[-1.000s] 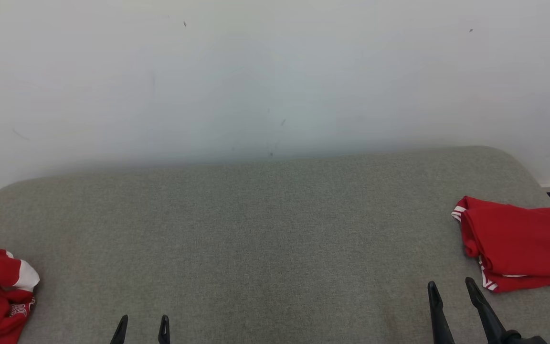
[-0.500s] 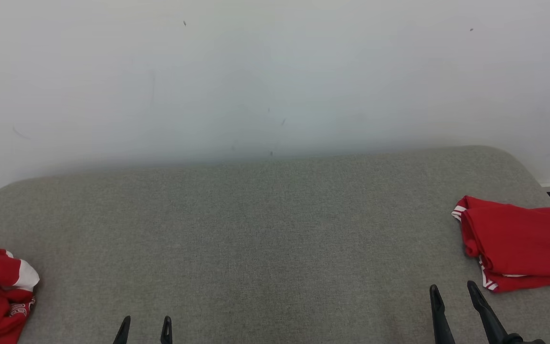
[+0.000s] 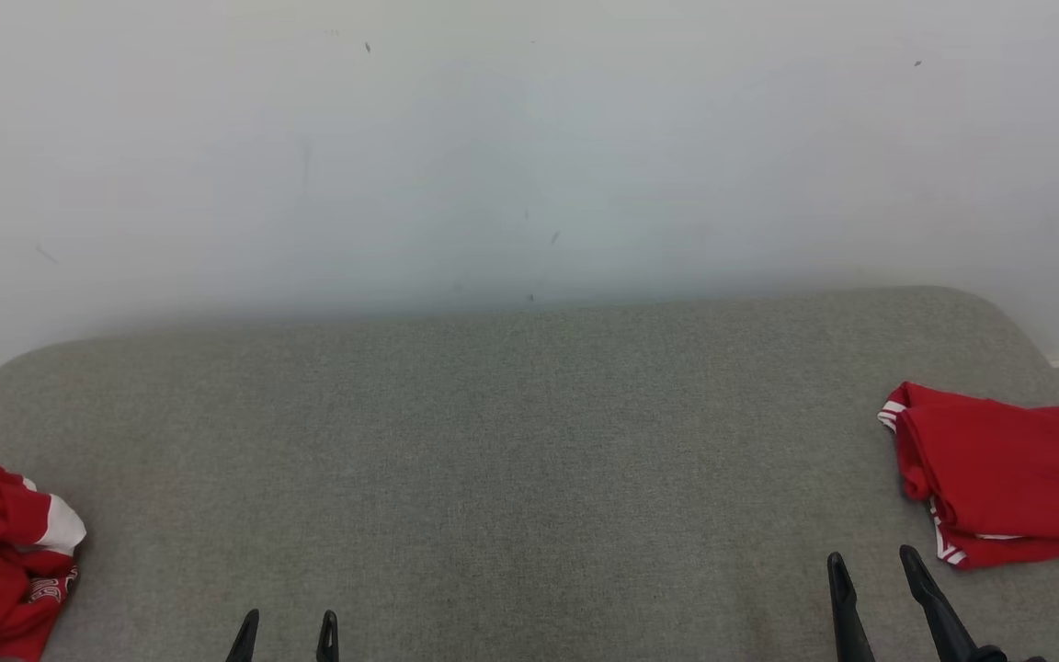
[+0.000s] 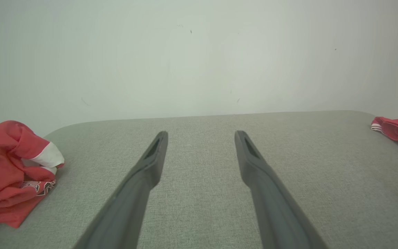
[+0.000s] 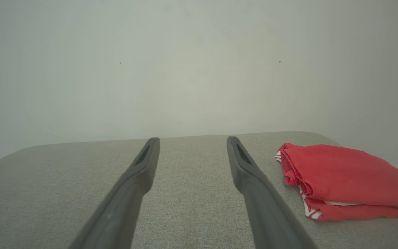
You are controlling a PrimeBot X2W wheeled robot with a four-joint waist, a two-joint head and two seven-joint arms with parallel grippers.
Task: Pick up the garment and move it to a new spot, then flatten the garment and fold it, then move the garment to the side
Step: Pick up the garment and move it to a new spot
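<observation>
Motion is only my head's; left gripper (image 3: 289,634) and right gripper (image 3: 870,575) hang open and empty, folded garment (image 3: 1007,483) seemingly finished at three o'clock.

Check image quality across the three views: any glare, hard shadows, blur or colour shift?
Head view: soft even light, no glare or hard shadows; the crumpled garment and the folded garment are cropped by the frame. Left wrist view: the left tool blurs toward the lens; reds look pale. Right wrist view: same softness on the right tool; the wall darkens toward the corners.
</observation>
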